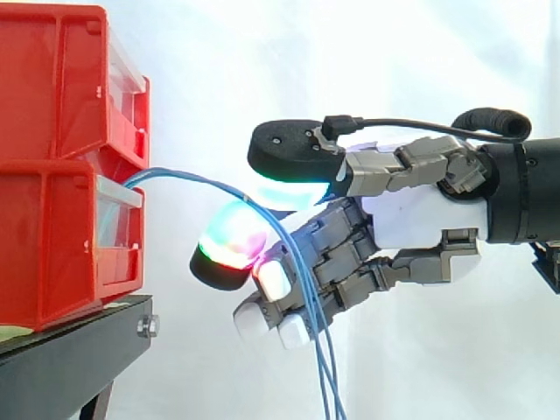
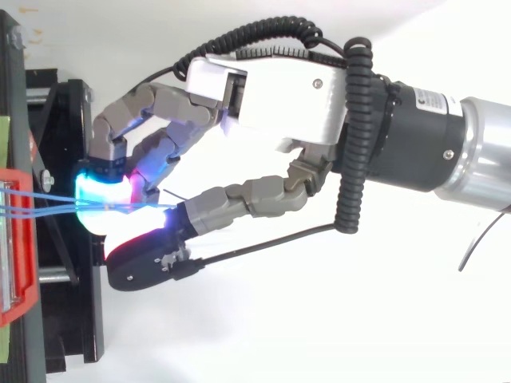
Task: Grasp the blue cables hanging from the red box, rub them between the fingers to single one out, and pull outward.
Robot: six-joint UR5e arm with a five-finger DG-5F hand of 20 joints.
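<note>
Thin blue cables [image 1: 179, 174] come out of the lower of the two stacked red boxes [image 1: 52, 87], arch to the right and hang down past the picture's lower edge. My hand [image 1: 420, 214] reaches in from the right, level with the lower box. Its thumb pad [image 1: 289, 166] glows cyan from above and a fingertip [image 1: 229, 249] glows red and green from below. The cables run through the narrow gap between these two, loose there. The remaining fingers curl underneath, and the hanging strands cross in front of them. From above, the cables [image 2: 52, 205] stretch from the box front [image 2: 20, 239] into the glowing pads of the hand [image 2: 295, 96].
The red boxes rest on a black stand [image 1: 70, 350] at the left, with a bolt at its corner. A white curtain hangs behind everything. Open space lies to the right of the boxes, around and below the hand.
</note>
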